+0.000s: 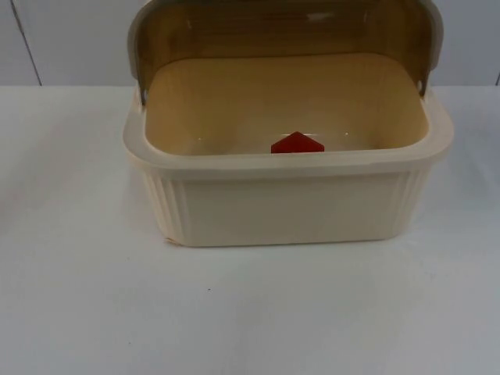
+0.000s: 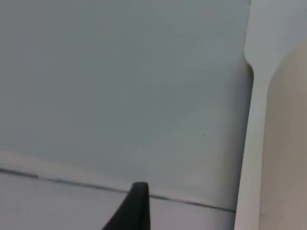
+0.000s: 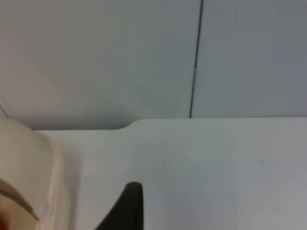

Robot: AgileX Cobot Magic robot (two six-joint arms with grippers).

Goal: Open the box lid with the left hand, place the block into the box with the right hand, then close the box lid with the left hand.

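Observation:
The cream ribbed box stands in the middle of the table. Its smoky brown lid is swung up and back, so the box is open. A red block lies on the box floor near the front wall, partly hidden by the rim. My left gripper is to the left of the box, whose pale side is close by, and it touches nothing. My right gripper hovers over bare table to the right of the box's corner and holds nothing visible.
The white table stretches wide in front of the box and on both sides. The grey partition wall stands right behind the box, with a dark seam in it.

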